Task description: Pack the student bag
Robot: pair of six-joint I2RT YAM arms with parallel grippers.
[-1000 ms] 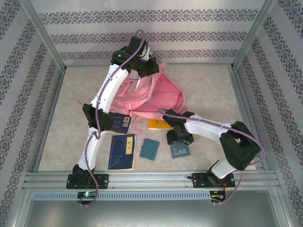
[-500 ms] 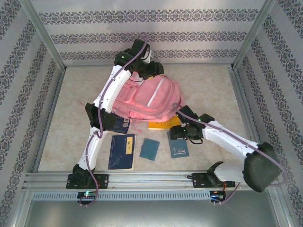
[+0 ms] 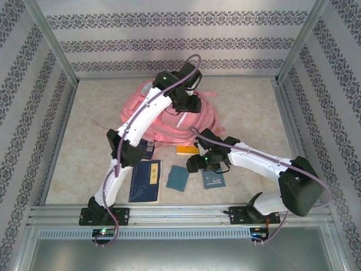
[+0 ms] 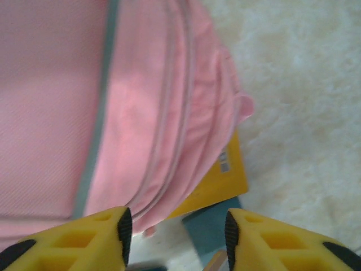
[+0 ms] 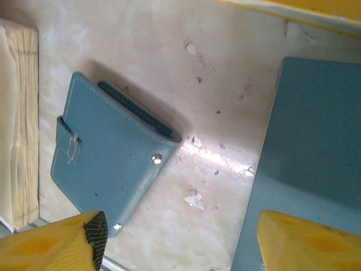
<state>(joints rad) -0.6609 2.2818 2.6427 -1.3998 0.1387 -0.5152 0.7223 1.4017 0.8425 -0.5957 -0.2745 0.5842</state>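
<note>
Pink fabric student bag (image 3: 207, 116) lies flat at far middle of surface (image 3: 248, 107), near edge draped over yellow book (image 4: 223, 183). Cloth soft and limp, probably light while unfilled; likely to sag and fold if lifted by one spot. Best holds, by my guess: raised zip seam or strap, pinching bunched fabric. Left tool (image 4: 176, 228) hovers over zip edge, jaws parted, nothing between. Right tool (image 5: 180, 231) wide open, empty, above teal snap wallet (image 5: 107, 169), smooth and leathery; flat teal booklet (image 5: 316, 141) just beside. Surface pale, mottled, slightly glossy.
</note>
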